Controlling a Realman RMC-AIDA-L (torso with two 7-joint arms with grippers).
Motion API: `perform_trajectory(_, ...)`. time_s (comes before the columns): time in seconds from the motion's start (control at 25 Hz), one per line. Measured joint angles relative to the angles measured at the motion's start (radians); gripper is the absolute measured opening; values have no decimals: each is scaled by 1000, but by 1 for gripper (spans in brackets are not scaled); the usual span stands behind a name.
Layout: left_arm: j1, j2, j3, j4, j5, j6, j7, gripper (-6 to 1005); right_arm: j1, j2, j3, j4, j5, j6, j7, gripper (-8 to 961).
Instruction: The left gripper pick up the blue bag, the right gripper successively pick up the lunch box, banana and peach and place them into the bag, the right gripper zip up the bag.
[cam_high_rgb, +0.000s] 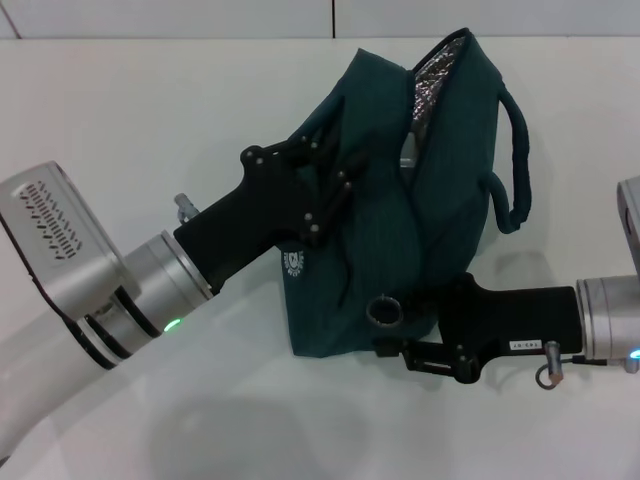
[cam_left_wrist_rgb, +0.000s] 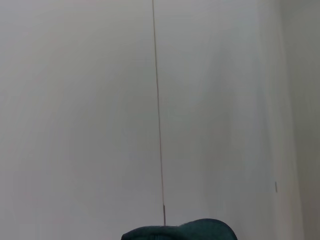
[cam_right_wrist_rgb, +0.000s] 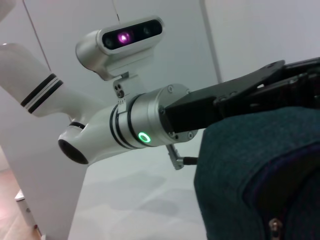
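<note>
Blue bag (cam_high_rgb: 400, 200) stands on the white table (cam_high_rgb: 150, 120), tilted, top partly unzipped w/ silver foil lining (cam_high_rgb: 440, 65) showing. Left gripper (cam_high_rgb: 315, 190) comes in from the left, fingers clamped on the bag's side fabric. Right gripper (cam_high_rgb: 420, 350) sits at the bag's lower edge, beside the zipper's ring pull (cam_high_rgb: 384, 311); its fingers are half open; can't tell if they are closing. One rope handle (cam_high_rgb: 515, 165) hangs at the bag's right side.

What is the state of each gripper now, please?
Left gripper: shut on the blue bag, holding it steady.
Right gripper: at the bag's lower edge near the ring pull; half open; whether it is closing cannot be told.
</note>
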Motion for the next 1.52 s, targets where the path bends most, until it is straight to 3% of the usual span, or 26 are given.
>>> perform_trajectory(0.2, 6, 0, 0, 11, 7, 2, -12, 256, -30, 0, -9, -38, 9, 1, -33, 235)
perform_trajectory(0.64, 36, 2, -1, 24, 27, 38, -35, 262, -69, 0, -11, -42, 53, -26, -209, 92)
perform_trajectory(0.76, 49, 2, -6, 25, 25, 75, -48, 267, -73, 0, -11, -50, 51, -62, -238, 77)
perform_trajectory(1.08, 92, 3, -10, 23, -56, 179, -89, 488, -98, -10, -33, -175, 35, -104, -249, 48)
perform_trajectory(1.36, 155, 4, -11, 17, -121, 250, -147, 499, -88, -17, -33, -254, 25, -104, -244, 48)
perform_trajectory(1.52, 228, 2, -10, -2, -145, 246, -195, 497, -90, -17, -33, -326, -11, -106, -237, 48)
